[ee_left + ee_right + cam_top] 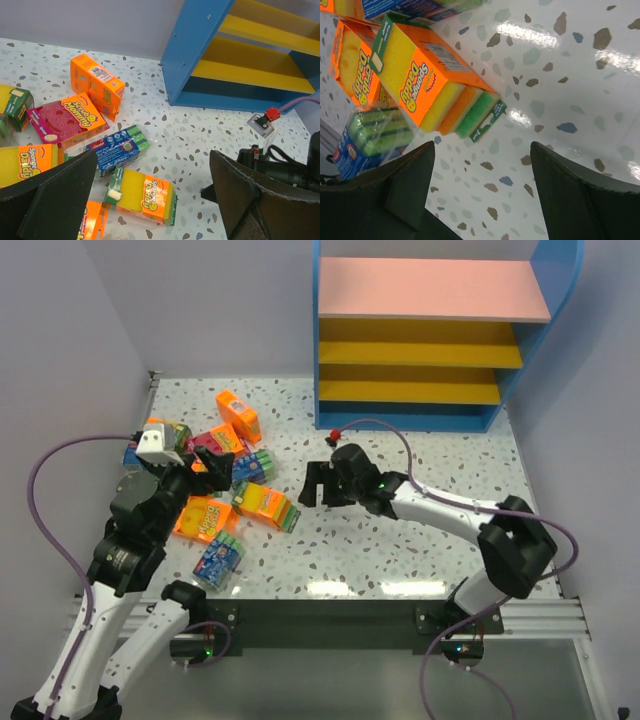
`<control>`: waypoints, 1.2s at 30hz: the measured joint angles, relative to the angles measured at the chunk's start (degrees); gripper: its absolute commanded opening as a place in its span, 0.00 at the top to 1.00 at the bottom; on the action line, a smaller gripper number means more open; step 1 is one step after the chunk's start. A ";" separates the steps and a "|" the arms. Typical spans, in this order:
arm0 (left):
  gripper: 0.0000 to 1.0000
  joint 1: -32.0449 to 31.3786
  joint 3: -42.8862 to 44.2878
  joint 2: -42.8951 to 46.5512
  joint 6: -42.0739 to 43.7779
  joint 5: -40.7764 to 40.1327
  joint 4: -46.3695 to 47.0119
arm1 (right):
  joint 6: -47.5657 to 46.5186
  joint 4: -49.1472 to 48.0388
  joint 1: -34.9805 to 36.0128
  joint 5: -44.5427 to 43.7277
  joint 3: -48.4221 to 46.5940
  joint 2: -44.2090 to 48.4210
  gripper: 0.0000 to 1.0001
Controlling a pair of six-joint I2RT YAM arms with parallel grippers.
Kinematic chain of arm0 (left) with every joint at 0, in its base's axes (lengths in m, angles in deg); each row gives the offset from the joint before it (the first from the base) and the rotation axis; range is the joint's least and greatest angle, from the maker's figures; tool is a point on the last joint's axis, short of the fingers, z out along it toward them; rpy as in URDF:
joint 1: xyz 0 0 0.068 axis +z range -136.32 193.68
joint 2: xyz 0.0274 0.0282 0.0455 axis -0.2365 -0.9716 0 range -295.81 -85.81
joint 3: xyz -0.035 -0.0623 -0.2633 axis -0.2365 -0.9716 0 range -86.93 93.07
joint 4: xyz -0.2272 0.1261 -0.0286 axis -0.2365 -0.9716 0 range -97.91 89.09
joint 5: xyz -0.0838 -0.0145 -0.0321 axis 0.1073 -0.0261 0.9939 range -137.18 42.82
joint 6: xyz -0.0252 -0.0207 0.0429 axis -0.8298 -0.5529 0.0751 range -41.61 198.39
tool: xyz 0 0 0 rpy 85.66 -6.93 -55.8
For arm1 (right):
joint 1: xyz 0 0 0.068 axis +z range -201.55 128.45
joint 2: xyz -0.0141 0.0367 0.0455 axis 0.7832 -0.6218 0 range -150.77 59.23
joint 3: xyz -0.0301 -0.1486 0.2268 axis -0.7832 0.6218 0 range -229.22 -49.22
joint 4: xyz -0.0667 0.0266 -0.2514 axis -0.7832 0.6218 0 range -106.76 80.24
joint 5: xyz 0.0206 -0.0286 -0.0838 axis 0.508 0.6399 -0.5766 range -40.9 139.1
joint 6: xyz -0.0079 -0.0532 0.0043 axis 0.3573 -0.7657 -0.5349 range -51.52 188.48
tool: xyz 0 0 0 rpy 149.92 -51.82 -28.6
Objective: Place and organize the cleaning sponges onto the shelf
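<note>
Orange, blue and magenta cardboard sponge packs (215, 502) lie jumbled on the speckled white tabletop (420, 540), well apart from the blue-framed, pink-topped shelf (430, 288). The left gripper (153, 165) and the right gripper (482, 150) both gape empty (an orange pack (427, 85) lies just beyond the right one).

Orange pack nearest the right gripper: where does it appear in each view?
Top external: orange pack, left of centre.
Left wrist: bottom centre.
Right wrist: upper left.
Shared landmark: the blue pack beside it.
</note>
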 measured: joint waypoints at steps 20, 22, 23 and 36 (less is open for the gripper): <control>0.00 0.00 -1.73 7.26 -1.75 -5.57 -7.02 | 20.33 -5.92 9.40 -6.27 -12.81 -19.15 0.42; 0.00 0.00 -1.73 7.80 -1.75 -5.92 -7.61 | 21.29 -4.61 9.66 -7.10 -14.23 -20.37 0.42; 0.00 0.00 -1.73 8.00 -1.75 -6.10 -7.82 | 21.64 -4.28 9.68 -7.23 -14.69 -20.85 0.42; 0.00 0.00 -2.51 9.75 -1.84 -6.62 -9.90 | 26.43 -4.70 9.44 -8.92 -15.78 -22.60 1.00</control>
